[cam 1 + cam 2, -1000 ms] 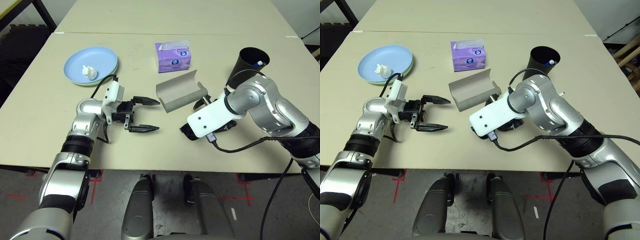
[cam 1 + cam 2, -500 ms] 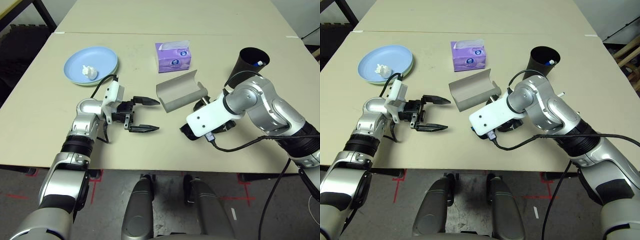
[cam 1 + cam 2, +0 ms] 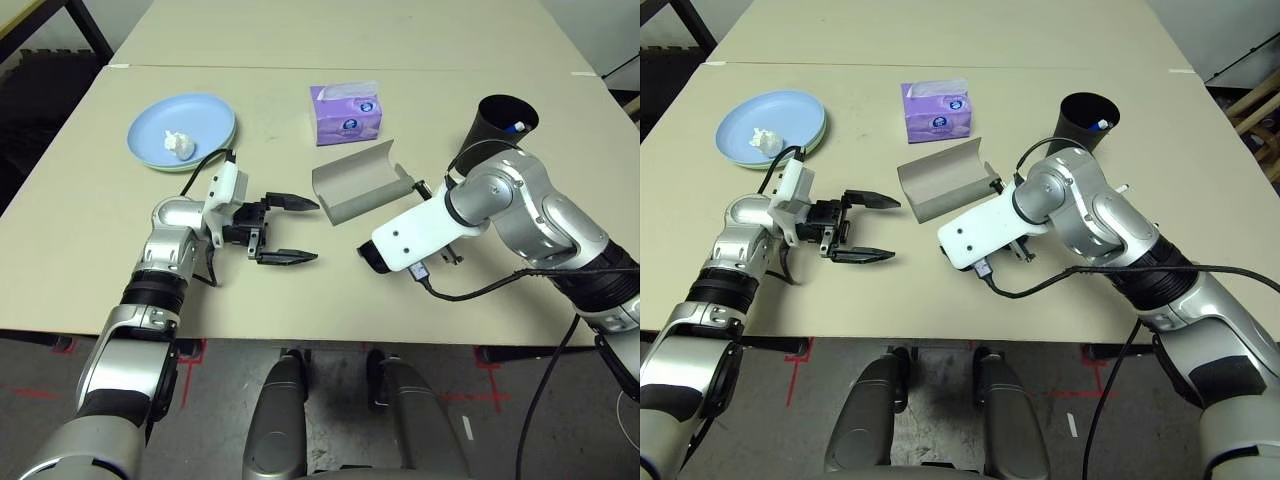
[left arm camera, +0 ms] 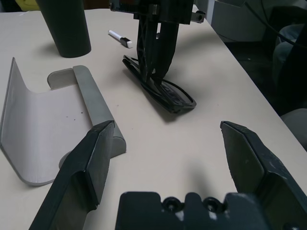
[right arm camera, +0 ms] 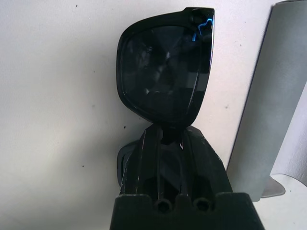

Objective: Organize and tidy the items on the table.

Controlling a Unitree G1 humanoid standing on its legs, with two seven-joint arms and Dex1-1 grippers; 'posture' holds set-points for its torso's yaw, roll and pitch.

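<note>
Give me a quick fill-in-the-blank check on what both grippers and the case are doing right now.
1. The right gripper is shut on the ____.
2. The left gripper hovers with its fingers ____.
3. The grey glasses case lies ____ on the table.
4. The crumpled tissue sits on the ____ plate.

Missing words: sunglasses; open; open; blue

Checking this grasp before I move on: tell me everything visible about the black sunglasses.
The black sunglasses have a glossy frame, plastic by the look, with dark squarish lenses. They lie on the table beside the open grey glasses case, apart from it. The right gripper is shut on them near the middle, pointing steeply down.
</note>
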